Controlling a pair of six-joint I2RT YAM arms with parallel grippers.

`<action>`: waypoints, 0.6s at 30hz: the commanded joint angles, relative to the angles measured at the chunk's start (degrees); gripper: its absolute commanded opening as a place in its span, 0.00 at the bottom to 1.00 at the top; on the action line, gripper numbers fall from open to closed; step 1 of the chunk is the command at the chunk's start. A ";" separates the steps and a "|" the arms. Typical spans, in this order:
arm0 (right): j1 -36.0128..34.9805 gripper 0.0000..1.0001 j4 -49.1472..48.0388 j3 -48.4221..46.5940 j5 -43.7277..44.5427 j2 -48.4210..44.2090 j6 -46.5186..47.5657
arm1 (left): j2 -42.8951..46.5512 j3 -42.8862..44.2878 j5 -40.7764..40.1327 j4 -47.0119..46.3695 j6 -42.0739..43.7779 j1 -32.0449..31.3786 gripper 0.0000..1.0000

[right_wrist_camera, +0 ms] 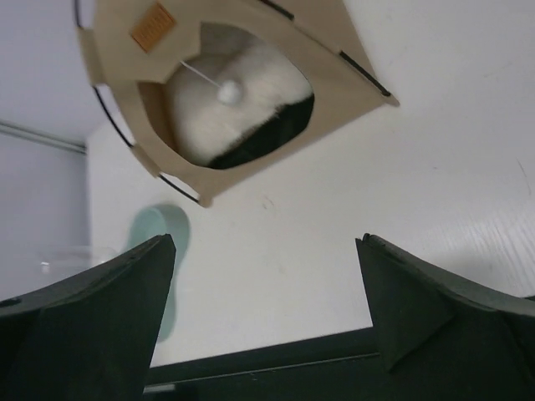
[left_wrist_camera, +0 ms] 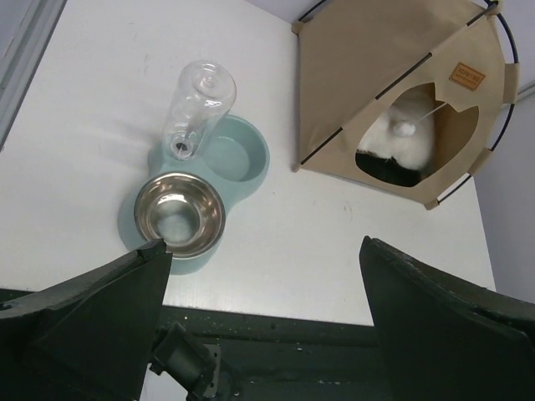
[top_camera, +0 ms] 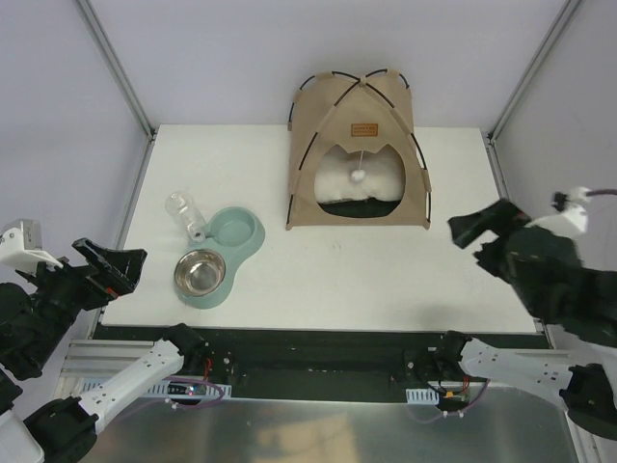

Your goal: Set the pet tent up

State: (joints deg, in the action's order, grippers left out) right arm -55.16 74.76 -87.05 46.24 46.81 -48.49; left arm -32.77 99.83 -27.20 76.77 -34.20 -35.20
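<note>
Overhead view, with both wrist views. The tent (top_camera: 357, 154) stands upright on the far half of the table (top_camera: 386, 280), right of centre, with its arched opening facing your arms. Thin black poles (top_camera: 421, 159) run along its seams and bow outward at the sides. A brown label (top_camera: 362, 129) sits above the opening, and a white ball (top_camera: 358, 177) hangs on a string in the doorway. Inside, a white cushion (top_camera: 333, 183) lies on the black floor panel (top_camera: 376, 207).

Your left gripper (top_camera: 120, 268) hangs off the table's near left corner, well apart from the tent. Its fingers (left_wrist_camera: 109, 317) are spread wide and hold nothing. Its wrist view looks across the feeder to the tent.

Your right gripper (top_camera: 468, 241) hovers over the table's right edge, near the tent's front right corner but not touching it. Its fingers (right_wrist_camera: 435, 309) are likewise spread wide, with only bare table between them.

Left of the tent is a green feeder (top_camera: 241, 231). A steel bowl (top_camera: 201, 272) sits in its near well. A clear bottle (top_camera: 186, 214) leans at its far left side. Feeder and tent are apart.
</note>
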 commanded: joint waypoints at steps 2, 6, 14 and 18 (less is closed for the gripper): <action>0.23 0.99 17.78 -10.06 5.26 -3.91 2.08 | -0.45 0.45 2.07 17.36 -1.84 -0.22 0.99; 0.14 0.99 18.58 -14.90 5.71 -6.37 3.66 | 1.75 -0.60 1.89 17.27 -2.19 -0.13 0.99; 0.14 0.99 15.95 -15.18 3.60 -10.77 7.44 | 3.59 -2.80 3.21 17.18 -3.07 -0.22 0.99; 0.14 0.99 13.57 -13.33 1.93 -12.00 8.06 | 3.77 -2.10 2.86 17.18 -2.90 -0.13 0.99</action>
State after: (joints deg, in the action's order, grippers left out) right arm -55.02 77.03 -101.71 49.69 35.70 -42.85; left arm -29.17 97.30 -24.95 77.23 -36.49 -35.20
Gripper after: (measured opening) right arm 0.991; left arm 0.990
